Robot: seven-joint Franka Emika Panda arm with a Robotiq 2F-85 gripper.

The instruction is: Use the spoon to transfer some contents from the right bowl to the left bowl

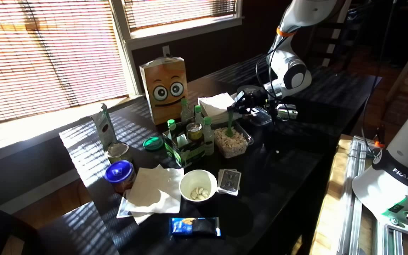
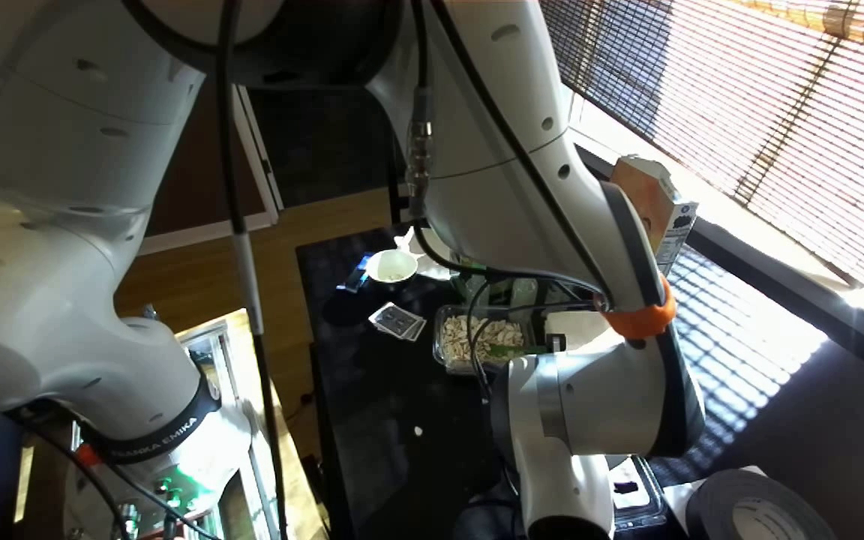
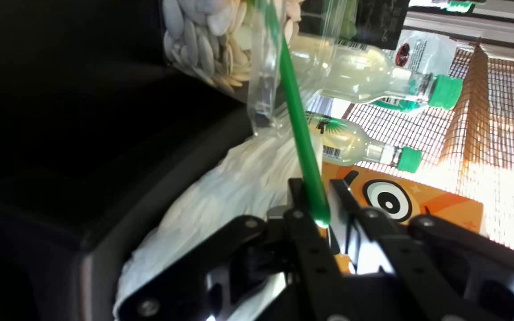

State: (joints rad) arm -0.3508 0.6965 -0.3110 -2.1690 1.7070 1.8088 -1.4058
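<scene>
One green spoon (image 3: 301, 129), pinched in the hand (image 3: 317, 189), reaches down into the tub (image 1: 233, 153).

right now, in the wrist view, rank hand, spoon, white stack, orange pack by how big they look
1. Hand
2. White stack
3. Spoon and orange pack: unsure; spoon longer, pack wider but partly hidden
</scene>
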